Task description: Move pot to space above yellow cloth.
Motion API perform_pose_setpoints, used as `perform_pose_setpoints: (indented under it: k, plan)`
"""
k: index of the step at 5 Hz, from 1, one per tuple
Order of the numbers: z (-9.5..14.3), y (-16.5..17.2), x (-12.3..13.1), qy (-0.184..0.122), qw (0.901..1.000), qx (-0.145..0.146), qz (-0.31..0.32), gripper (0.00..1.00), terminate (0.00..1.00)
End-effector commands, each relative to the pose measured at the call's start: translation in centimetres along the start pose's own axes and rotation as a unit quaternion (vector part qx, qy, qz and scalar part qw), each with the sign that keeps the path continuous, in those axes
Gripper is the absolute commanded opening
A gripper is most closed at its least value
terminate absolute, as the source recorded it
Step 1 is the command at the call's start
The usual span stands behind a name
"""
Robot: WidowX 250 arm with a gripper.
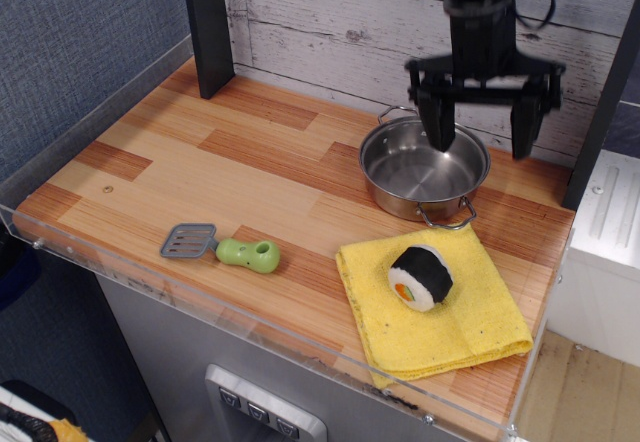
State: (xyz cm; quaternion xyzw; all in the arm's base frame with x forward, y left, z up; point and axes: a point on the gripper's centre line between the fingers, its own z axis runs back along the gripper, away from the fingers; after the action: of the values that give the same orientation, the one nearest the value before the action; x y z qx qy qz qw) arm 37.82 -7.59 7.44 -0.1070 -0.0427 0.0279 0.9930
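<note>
all black on this arm: a round column wrist, a flat crossbar beneath it, the gripper with two tapered matte fingers, and a black cable looping beside the wrist.

The pot sits on the bench just behind the yellow cloth. The claw hangs above it, fingers spread wide.

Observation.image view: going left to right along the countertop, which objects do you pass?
Grey-headed spatula with green handle → sushi roll on the yellow cloth; the pot sits behind the cloth, so its order is unclear.
</note>
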Motion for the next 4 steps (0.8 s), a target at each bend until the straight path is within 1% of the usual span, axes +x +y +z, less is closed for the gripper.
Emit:
perform_pose_setpoints:
  k: [1,2,4]
  plan:
    - [6.76,-0.09,-1.17,-0.071,0.9974,0.009,-0.010,1.00,0.00]
    - [7.67,-0.01,-1.87,-0.080,0.9966,0.020,0.007,1.00,0.00]
    - [7.67,-0.01,-1.87,-0.080,0.9966,0.020,0.007,1.00,0.00]
